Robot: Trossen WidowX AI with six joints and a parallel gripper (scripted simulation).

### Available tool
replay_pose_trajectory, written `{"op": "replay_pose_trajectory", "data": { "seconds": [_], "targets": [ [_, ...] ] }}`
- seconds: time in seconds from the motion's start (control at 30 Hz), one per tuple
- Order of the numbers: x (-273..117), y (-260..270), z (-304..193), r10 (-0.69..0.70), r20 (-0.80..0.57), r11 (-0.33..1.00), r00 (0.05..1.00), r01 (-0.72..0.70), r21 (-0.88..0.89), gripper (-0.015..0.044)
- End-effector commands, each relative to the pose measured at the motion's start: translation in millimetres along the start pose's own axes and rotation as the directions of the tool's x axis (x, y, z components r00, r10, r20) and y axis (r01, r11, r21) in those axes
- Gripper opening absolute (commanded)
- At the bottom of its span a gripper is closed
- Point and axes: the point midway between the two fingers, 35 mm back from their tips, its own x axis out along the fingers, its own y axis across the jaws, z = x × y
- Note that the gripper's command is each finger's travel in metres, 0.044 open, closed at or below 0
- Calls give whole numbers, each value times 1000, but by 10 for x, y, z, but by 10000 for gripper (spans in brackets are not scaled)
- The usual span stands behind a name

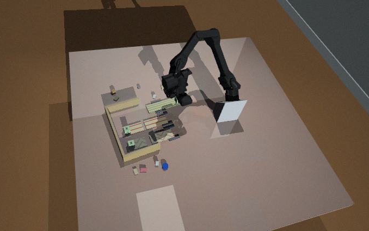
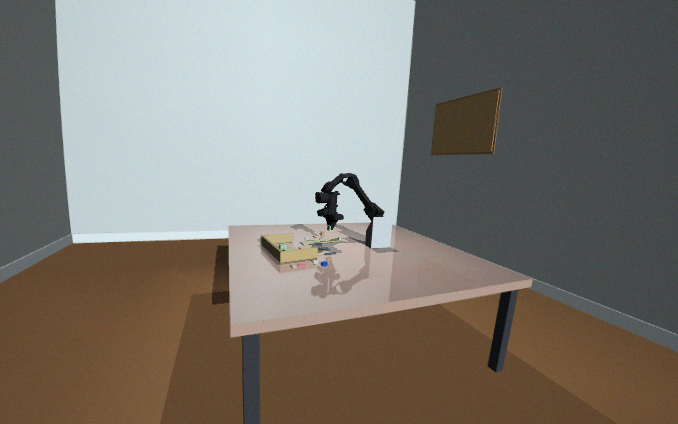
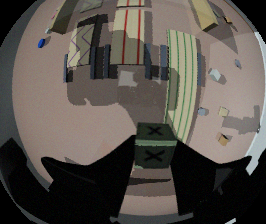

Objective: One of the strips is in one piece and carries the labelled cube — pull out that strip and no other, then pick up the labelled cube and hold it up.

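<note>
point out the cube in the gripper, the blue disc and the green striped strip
labelled cube [image 3: 154, 151], wrist view, its marked face
blue disc [image 1: 165, 165], top view, its top face
green striped strip [image 1: 160, 105], top view, its middle

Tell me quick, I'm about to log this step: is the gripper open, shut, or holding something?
Gripper: shut on the labelled cube, a green cube marked with an X, held above the table.

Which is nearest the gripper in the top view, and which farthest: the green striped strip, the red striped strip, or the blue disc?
From the gripper, which is shut on the labelled cube:
1. Green striped strip, right beside the fingers, pulled out of the tray.
2. Red striped strip, in the tray's middle lane.
3. Blue disc, on the table past the tray's near wall.
</note>
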Motion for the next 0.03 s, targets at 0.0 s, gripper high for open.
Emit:
{"op": "replay_pose_trajectory", "data": {
  "seconds": [0.0],
  "targets": [
    [-5,3,-3,4,-1,1000,1000,-4,4,0]
  ]
}}
